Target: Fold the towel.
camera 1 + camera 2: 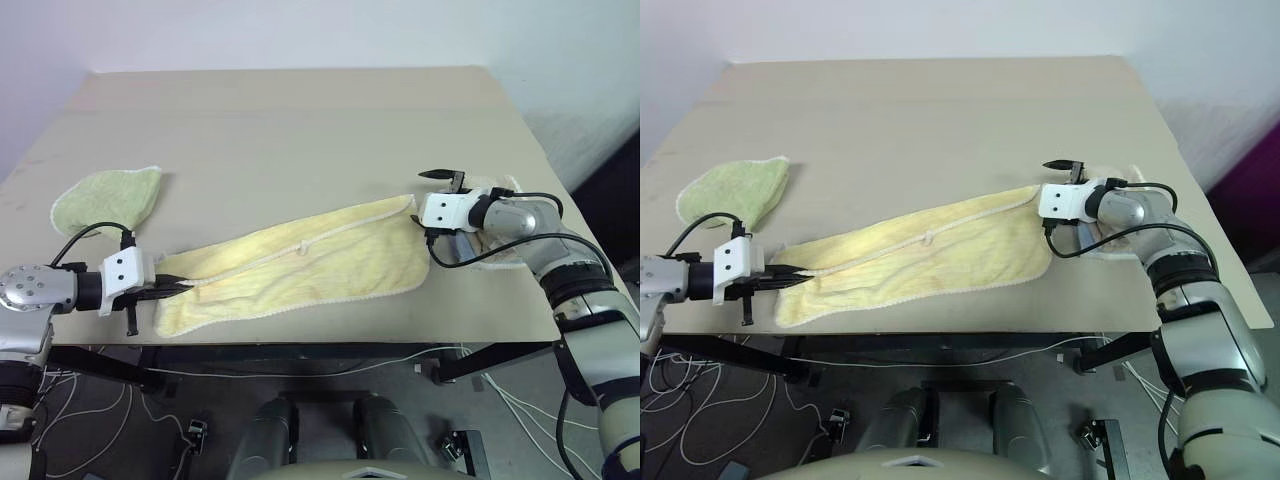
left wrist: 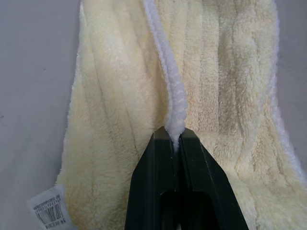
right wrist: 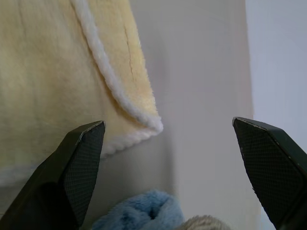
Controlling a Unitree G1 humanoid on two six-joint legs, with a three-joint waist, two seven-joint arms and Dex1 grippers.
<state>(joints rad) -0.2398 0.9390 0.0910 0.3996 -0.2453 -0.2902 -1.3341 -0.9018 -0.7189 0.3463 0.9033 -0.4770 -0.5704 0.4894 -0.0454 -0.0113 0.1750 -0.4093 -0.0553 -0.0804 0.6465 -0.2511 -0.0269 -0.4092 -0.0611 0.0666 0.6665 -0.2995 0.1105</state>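
Left claw (image 1: 180, 287) at the lower left clenching the whitish hem of the towel (image 1: 310, 265), towel lying long across the worktop (image 1: 300, 120) centre, right claw (image 3: 168, 158) gaping wide just beside its right corner, green cloth (image 1: 105, 197) lying upper left.

Beige table (image 1: 300, 120), pale wall (image 1: 300, 30) behind, dark floor (image 1: 110, 440) strewn with white cables (image 1: 520, 410)

A pale yellow towel (image 1: 300, 265) with a whitish hem is seen on the beige table (image 1: 300, 120). A light green cloth (image 1: 108, 197) lies at its ten o'clock. A blue cloth (image 3: 144, 211) is seen between the black fingers (image 3: 81, 167).
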